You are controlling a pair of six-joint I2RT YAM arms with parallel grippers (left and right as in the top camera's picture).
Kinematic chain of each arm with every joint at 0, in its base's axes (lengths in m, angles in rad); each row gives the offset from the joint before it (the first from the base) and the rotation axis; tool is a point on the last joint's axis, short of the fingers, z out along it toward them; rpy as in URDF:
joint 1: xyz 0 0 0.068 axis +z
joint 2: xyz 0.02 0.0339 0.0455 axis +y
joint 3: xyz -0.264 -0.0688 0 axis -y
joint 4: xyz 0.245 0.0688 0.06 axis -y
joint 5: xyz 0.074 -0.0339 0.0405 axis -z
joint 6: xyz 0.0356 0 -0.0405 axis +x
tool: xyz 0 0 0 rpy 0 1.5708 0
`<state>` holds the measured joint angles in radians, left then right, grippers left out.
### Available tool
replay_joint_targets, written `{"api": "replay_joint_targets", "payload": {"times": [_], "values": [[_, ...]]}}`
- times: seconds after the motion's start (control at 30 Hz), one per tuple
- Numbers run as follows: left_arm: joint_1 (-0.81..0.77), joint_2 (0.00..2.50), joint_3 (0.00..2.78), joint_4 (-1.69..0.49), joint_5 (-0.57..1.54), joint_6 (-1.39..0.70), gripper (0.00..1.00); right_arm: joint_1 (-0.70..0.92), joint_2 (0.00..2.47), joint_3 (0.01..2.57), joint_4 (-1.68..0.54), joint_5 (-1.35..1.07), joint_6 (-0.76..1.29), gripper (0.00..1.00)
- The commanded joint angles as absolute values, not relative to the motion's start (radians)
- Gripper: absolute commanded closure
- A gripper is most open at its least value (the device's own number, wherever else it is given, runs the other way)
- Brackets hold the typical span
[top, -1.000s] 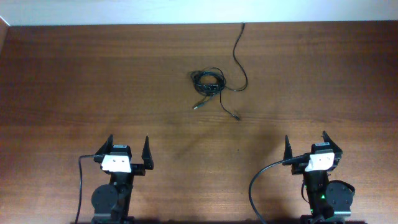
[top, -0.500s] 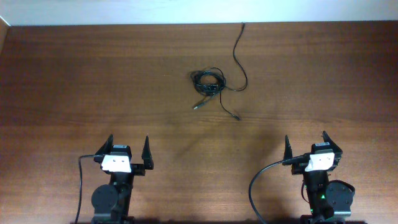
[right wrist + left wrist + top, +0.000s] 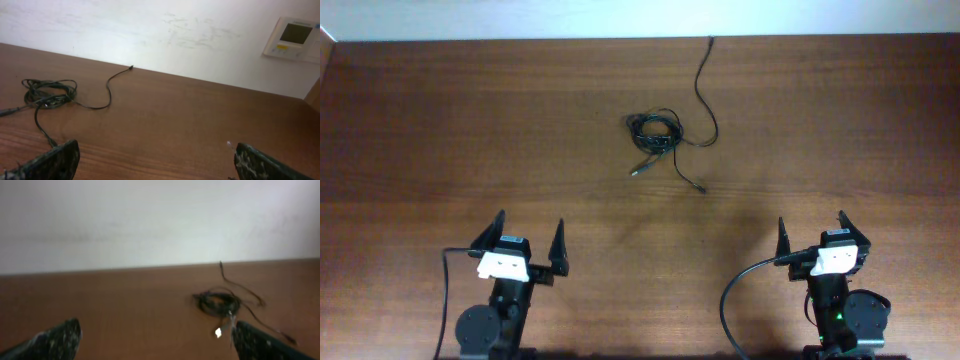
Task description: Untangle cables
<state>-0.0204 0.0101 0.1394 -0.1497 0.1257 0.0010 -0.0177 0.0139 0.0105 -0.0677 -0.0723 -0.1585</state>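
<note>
The cables (image 3: 655,133) are thin black cords in a small knotted bundle at the far middle of the table. One cord (image 3: 704,90) trails up to the back edge, another ends in a plug (image 3: 698,186), and a silvery tip (image 3: 638,171) sticks out on the near left. The bundle also shows in the left wrist view (image 3: 217,302) and in the right wrist view (image 3: 49,93). My left gripper (image 3: 529,235) is open and empty near the front edge; its fingers frame the left wrist view (image 3: 155,337). My right gripper (image 3: 811,230) is open and empty at the front right, as the right wrist view (image 3: 156,157) confirms.
A thicker black cable (image 3: 730,300) loops from the right arm's base, and another (image 3: 448,290) runs by the left arm's base. A white wall lies behind the table's back edge (image 3: 640,39), with a wall control panel (image 3: 293,37) at the right.
The left arm has risen slightly. The right arm and the cables have not moved.
</note>
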Motion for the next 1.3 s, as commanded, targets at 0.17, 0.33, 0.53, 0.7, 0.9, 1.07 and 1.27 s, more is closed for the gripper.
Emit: {"api": "replay_joint_targets", "payload": {"times": [0.17,0.33,0.53,0.7,0.9,1.07,1.27], "values": [[-0.025,0.064,0.454,-0.582,0.161,-0.015,0.06,-0.014,0.007,0.006,-0.072,-0.085,-0.157,0.02],[-0.025,0.229,0.633,-0.597,0.170,-0.056,0.21,-0.014,0.007,0.006,-0.072,-0.085,-0.157,0.01],[-0.025,0.463,0.869,-0.718,0.226,-0.056,0.45,-0.014,0.007,0.006,-0.072,-0.085,-0.157,0.01],[-0.025,0.645,0.986,-0.799,0.274,-0.056,0.69,-0.014,0.007,0.006,-0.072,-0.085,-0.157,0.01],[-0.025,0.963,1.147,-0.947,0.278,-0.124,1.00,-0.014,0.007,0.006,-0.072,-0.085,-0.157,0.01],[-0.051,1.236,1.317,-1.064,0.312,-0.123,1.00,-0.014,0.007,0.006,-0.072,-0.085,-0.158,0.01],[-0.196,1.443,1.319,-0.974,0.312,-0.123,0.34,-0.014,0.007,0.006,-0.072,-0.085,-0.158,0.02]]}}
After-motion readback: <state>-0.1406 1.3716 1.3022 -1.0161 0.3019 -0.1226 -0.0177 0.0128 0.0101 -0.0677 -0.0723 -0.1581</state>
